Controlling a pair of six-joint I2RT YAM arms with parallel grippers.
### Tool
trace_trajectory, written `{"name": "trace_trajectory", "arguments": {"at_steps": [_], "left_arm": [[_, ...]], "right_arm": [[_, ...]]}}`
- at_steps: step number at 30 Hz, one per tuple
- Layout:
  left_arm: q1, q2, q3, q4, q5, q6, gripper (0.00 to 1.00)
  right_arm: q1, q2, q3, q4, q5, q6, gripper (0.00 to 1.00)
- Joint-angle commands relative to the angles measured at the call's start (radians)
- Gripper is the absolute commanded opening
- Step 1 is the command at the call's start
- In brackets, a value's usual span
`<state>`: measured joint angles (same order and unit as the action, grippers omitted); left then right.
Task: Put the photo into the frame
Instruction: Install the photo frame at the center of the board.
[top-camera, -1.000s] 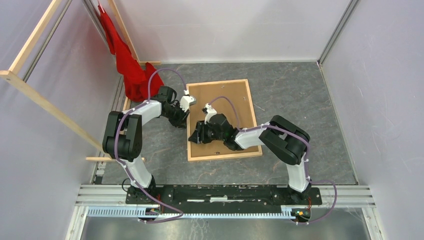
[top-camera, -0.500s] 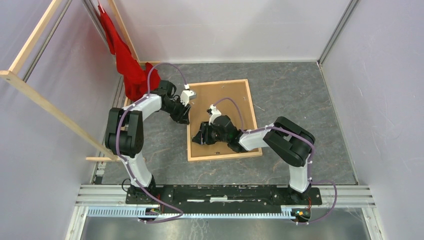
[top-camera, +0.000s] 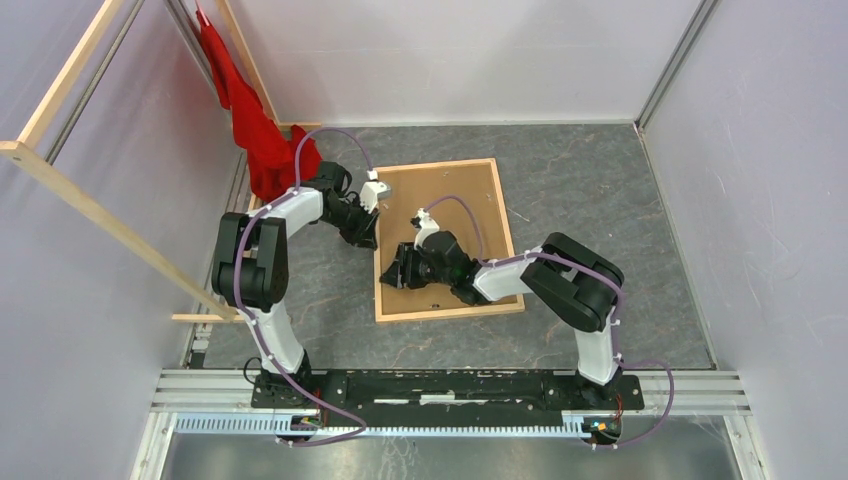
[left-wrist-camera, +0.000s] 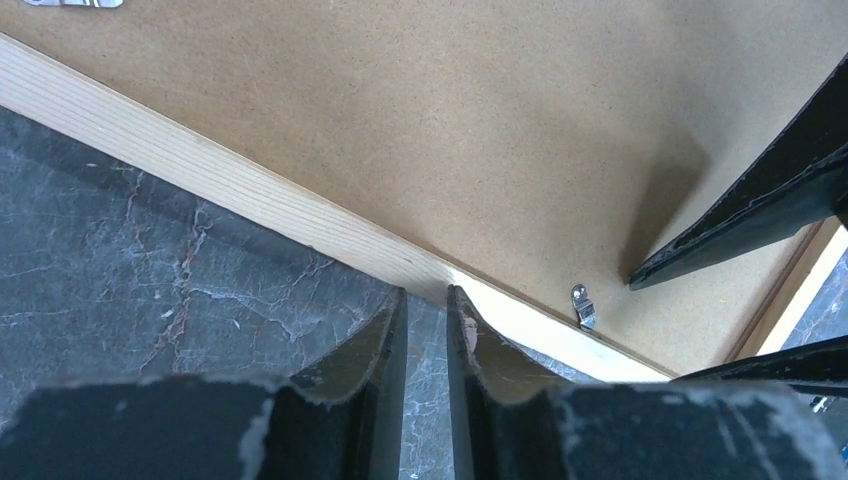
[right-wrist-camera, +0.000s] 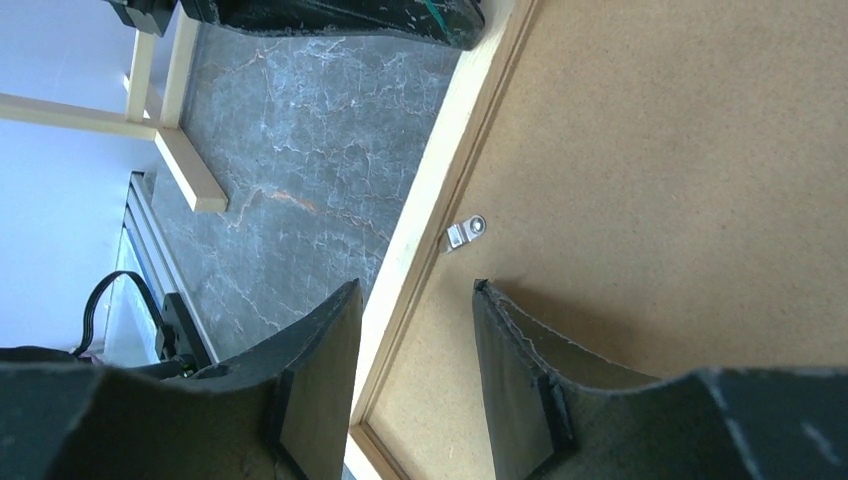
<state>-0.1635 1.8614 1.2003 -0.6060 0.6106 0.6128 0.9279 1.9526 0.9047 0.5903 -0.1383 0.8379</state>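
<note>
Frame (top-camera: 449, 312) lies flat mid-table (top-camera: 600, 200), brown backing panel (top-camera: 450, 195) facing up inside it. Left gripper (left-wrist-camera: 425, 295) sits at the outer edge of the frame's left rail, far half. Its fingers are nearly closed with just a thin slit, and I see only table through it. Right gripper (right-wrist-camera: 415, 288) is low over the near-left part, jaws medium-wide and just inside the left rail, one finger at its inner edge and one over the backing. A metal tab (right-wrist-camera: 465, 232) is just ahead of its tips.
</note>
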Motion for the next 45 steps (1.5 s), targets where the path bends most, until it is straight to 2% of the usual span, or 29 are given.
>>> {"name": "trace_trajectory", "arguments": {"at_steps": [1,19,31,34,38,40,45], "left_arm": [[-0.008,0.056,0.005,0.011,-0.02,-0.009,0.25],[-0.021,0.069,0.0,0.015,-0.047,0.008,0.21],[-0.027,0.074,-0.009,0.014,-0.06,0.033,0.19],[-0.027,0.066,-0.007,0.014,-0.063,0.034,0.19],[-0.013,0.048,0.021,-0.007,-0.074,0.041,0.19],[0.011,0.038,0.053,-0.017,-0.063,0.032,0.2],[0.052,0.065,0.162,0.002,-0.032,-0.073,0.31]], "right_arm": [[0.013,0.045,0.044,-0.037,0.032,0.0,0.51],[0.028,0.098,0.121,-0.139,0.099,0.006,0.49],[0.038,0.119,0.145,-0.127,0.165,0.059,0.46],[0.038,0.089,0.135,-0.13,0.157,0.048,0.46],[0.026,-0.031,0.068,-0.105,0.155,0.03,0.47],[0.003,-0.081,0.053,-0.101,0.146,0.013,0.48],[-0.095,-0.1,0.099,-0.131,0.102,-0.08,0.52]]}}
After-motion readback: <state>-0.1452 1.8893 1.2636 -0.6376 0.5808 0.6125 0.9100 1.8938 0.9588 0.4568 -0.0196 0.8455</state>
